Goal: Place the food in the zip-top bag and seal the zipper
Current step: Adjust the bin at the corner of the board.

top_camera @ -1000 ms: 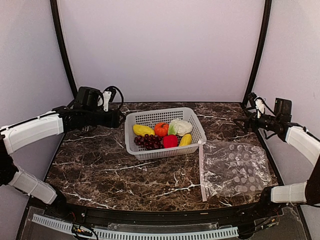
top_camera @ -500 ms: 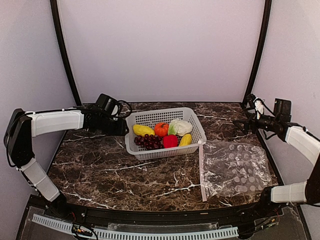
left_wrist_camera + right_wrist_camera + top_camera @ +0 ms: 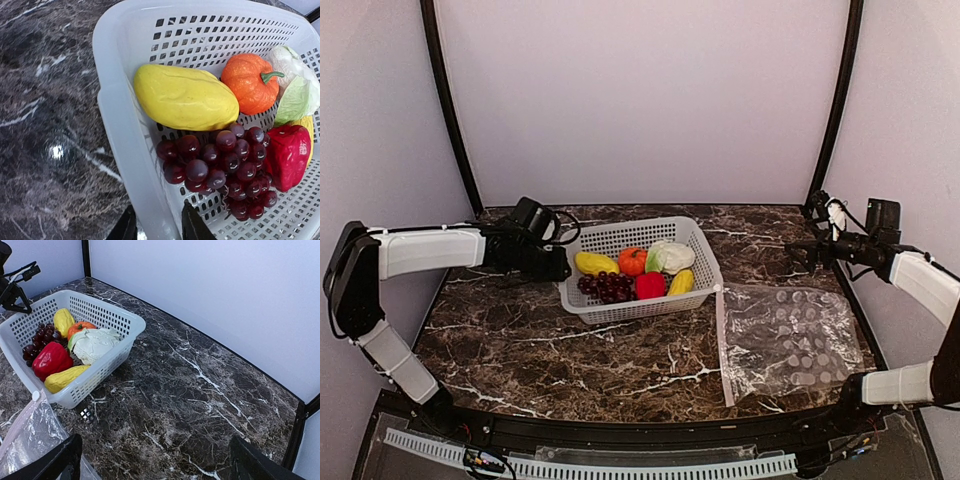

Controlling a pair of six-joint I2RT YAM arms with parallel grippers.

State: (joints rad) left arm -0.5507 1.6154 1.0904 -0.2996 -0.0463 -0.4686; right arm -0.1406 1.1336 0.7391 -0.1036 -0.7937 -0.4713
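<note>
The food lies in a grey-white perforated basket point(image 3: 620, 227): a yellow piece point(image 3: 185, 97), an orange pumpkin point(image 3: 250, 82), a white-green cabbage point(image 3: 295, 85), dark red grapes point(image 3: 225, 165), a red pepper point(image 3: 287, 155) and a second yellow piece point(image 3: 682, 283). My left gripper point(image 3: 558, 268) straddles the basket's left wall point(image 3: 115, 115), one finger inside and one outside, closed on the rim. The clear zip-top bag point(image 3: 790, 335) lies flat at the right, its whitish zipper point(image 3: 724, 345) along its left edge. My right gripper point(image 3: 805, 250) hangs wide open over the back right of the table, holding nothing.
The basket's right corner stands just above the zipper's far end. Black frame posts point(image 3: 835, 110) rise at both back corners. Dark marble table point(image 3: 570, 350) stretches in front of the basket. In the right wrist view the bag's corner point(image 3: 30, 440) shows at lower left.
My left arm swung in to the basket's left wall and its jaws narrowed onto the rim. The basket then shifted a little to the left. The right arm stayed still.
</note>
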